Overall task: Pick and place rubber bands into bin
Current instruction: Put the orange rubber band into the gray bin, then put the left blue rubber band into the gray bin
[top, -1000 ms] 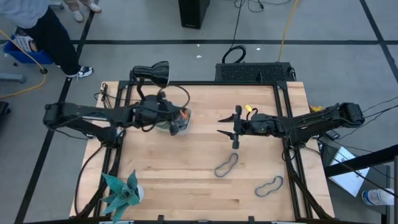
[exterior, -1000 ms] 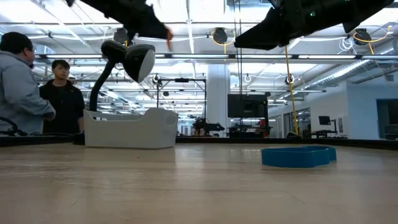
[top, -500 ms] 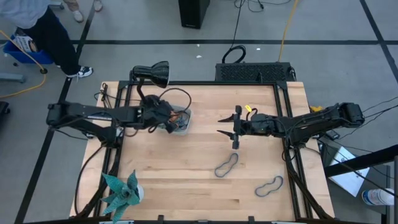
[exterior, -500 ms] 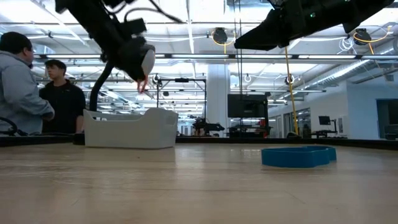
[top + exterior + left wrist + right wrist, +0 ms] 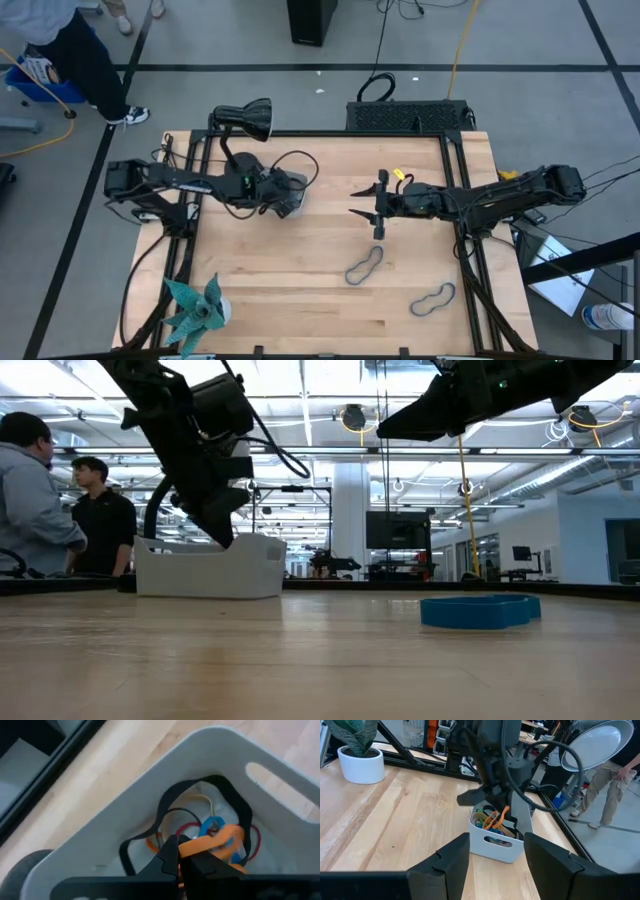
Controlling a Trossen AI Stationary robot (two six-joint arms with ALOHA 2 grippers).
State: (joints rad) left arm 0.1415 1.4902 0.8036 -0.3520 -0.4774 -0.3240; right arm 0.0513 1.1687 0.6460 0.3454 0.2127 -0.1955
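The bin stands at the table's far left, its wall pale in the low view. It holds several rubber bands: black, red, blue and tan. My left gripper dips into the bin's mouth, shut on an orange rubber band. My right gripper hovers open above the table's middle, its fingers pointing level toward the bin. Two more rubber bands lie flat on the wood near the right front. My left gripper pinches the orange rubber band at one end between its two fingertips. The fingers slant down into the bin from the table's left side. The rest of the band hangs loose below the fingers, over the other bands in the bin.
A black desk lamp leans over the far left corner, right behind the bin. A potted plant stands at the near left corner. Two people stand beyond the table's left side. A black frame edges the table.
My left gripper has come down from above the bin to its mouth, tipping from near level to steeply down. It has stayed shut on the orange band, which has gone down into the bin with it.
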